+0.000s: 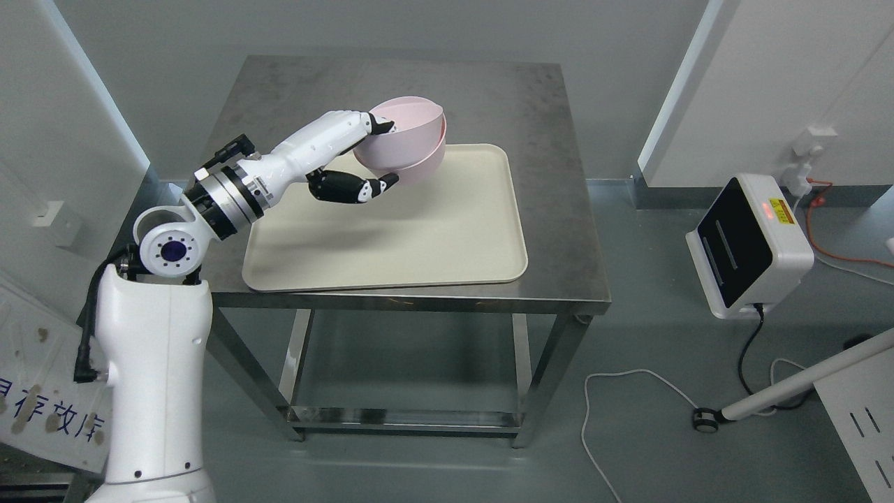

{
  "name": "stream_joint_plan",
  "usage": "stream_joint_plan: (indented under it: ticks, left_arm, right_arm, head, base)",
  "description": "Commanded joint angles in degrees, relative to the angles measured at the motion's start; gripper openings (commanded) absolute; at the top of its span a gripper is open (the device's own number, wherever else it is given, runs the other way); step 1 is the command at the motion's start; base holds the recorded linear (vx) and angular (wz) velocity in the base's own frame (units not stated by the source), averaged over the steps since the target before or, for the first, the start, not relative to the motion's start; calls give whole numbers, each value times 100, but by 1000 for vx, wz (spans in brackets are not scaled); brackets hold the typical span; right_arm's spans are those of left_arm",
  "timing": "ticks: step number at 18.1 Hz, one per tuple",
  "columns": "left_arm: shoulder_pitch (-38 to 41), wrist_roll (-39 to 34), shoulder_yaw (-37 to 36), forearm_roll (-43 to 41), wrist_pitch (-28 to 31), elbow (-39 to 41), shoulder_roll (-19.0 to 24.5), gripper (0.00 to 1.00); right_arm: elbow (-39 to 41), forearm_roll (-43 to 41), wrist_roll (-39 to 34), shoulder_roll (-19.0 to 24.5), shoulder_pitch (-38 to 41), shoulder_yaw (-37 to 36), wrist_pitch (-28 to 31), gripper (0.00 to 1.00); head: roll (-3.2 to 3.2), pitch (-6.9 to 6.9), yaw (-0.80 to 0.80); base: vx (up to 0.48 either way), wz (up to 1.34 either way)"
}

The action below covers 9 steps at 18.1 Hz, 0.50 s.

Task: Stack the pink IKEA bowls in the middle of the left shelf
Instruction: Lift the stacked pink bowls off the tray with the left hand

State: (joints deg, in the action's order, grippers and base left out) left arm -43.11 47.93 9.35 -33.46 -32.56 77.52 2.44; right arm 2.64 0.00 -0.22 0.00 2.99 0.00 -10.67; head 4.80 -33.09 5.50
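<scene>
Two pink bowls (pixel 412 136) are held nested in the air, the upper one tilted inside the lower, above the back left corner of a cream tray (pixel 419 237) on a steel table. My left hand (pixel 374 157) reaches in from the lower left and grips the upper bowl's rim. Its upper fingers (pixel 380 126) hook over the rim and the thumb (pixel 380 185) presses under the bowl's outside. The lower bowl is mostly hidden behind the upper one. The right arm does not show.
The steel table (pixel 545 105) has bare metal behind and to the right of the tray. A white device (pixel 751 244) with a dark screen stands on the floor at right, with cables (pixel 628 391) trailing nearby. White panels flank both sides.
</scene>
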Motion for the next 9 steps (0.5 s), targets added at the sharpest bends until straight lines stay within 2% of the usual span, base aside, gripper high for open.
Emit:
stream_joint_plan:
  ticks: [1, 9]
  left_arm:
    - [189, 15, 435, 6, -145, 176, 283, 2]
    - [224, 322, 480, 111, -162, 448, 213, 3]
  right_arm:
    - [0, 44, 5, -100, 0, -61, 4, 100]
    - [0, 44, 5, -100, 0, -53, 4, 100]
  head:
    - [0, 0, 0]
    - [0, 0, 0]
  base:
    - [0, 0]
    - [0, 0]
